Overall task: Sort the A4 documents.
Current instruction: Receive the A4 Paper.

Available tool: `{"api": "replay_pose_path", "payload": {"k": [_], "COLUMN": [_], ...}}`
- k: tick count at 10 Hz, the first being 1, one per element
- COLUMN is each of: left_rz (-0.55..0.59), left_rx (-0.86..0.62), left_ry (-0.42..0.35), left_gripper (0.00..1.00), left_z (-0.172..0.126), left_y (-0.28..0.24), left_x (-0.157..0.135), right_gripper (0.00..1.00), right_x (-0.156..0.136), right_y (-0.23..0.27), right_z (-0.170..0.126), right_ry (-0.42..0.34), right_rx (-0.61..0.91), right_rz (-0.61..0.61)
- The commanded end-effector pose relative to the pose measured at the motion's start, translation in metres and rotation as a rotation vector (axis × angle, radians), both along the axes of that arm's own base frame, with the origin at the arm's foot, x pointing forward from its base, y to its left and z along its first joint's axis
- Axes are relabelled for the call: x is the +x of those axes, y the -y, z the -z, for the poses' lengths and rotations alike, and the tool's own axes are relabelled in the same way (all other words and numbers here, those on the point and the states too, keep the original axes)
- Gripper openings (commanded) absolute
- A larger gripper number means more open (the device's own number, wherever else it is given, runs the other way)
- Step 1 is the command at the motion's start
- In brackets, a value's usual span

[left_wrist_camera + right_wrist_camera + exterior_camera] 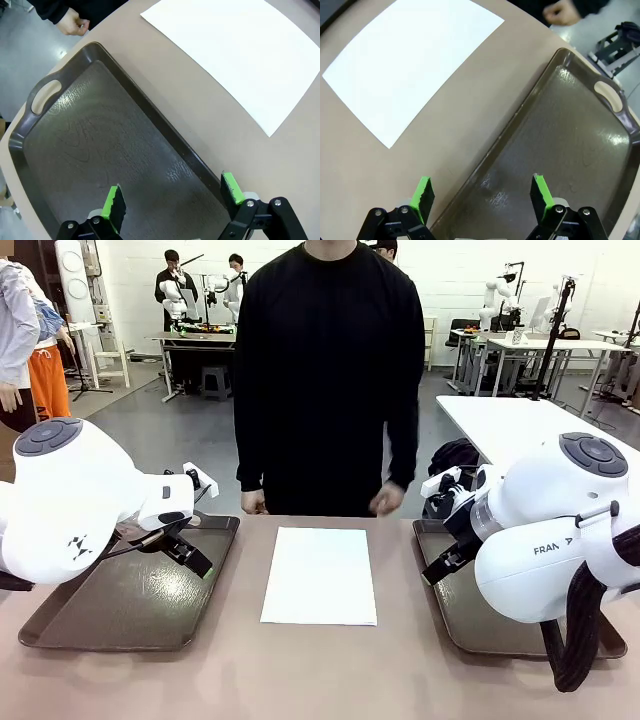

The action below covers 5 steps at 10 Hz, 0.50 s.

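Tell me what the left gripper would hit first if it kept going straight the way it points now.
Most likely the left tray: the open left gripper looks down at the tray's dark floor near its inner rim. Depth is unclear, but nothing lies between them.

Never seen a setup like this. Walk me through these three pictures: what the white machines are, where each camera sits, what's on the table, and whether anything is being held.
The white machines are two robot arms at a brown table, facing a person across it. The front view comes from a fixed camera between the arms. The other two come from cameras on the wrists, looking along each claw's green-padded fingers. The left gripper hangs open over the left tray, and the right gripper hangs open at the inner rim of the right tray. Both dark trays look empty. A blank white A4 sheet lies flat on the table between them. Neither gripper holds anything.
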State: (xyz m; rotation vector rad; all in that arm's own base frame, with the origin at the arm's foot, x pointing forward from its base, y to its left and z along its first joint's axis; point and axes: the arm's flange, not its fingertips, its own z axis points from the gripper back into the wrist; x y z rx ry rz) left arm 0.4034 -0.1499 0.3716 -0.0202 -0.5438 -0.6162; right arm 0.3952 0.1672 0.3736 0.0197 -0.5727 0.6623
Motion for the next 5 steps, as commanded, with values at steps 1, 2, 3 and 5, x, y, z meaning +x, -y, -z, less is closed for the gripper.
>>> {"api": "replay_pose_path", "payload": {"k": [1, 2, 3, 5], "left_rz": [0.0, 0.0, 0.0, 0.0], "left_rx": [0.0, 0.0, 0.0, 0.0], "left_ry": [0.0, 0.0, 0.0, 0.0], "left_gripper": [1.0, 1.0, 1.0, 1.0], "left_z": [0.0, 0.0, 0.0, 0.0], "left_y": [-0.0001, -0.0001, -0.0001, -0.0001], "left_x": [0.0, 0.0, 0.0, 0.0], "right_gripper": [1.0, 1.0, 1.0, 1.0], "right_x": [0.0001, 0.0001, 0.0001, 0.0001], "right_y": [0.0001, 0.0001, 0.0001, 0.0001], "right_z": [0.0, 0.0, 0.0, 0.0], "right_ry": [0.0, 0.0, 0.0, 0.0], "right_rx": [0.001, 0.001, 0.001, 0.001], "right_rz": [0.0, 0.0, 0.0, 0.0]}}
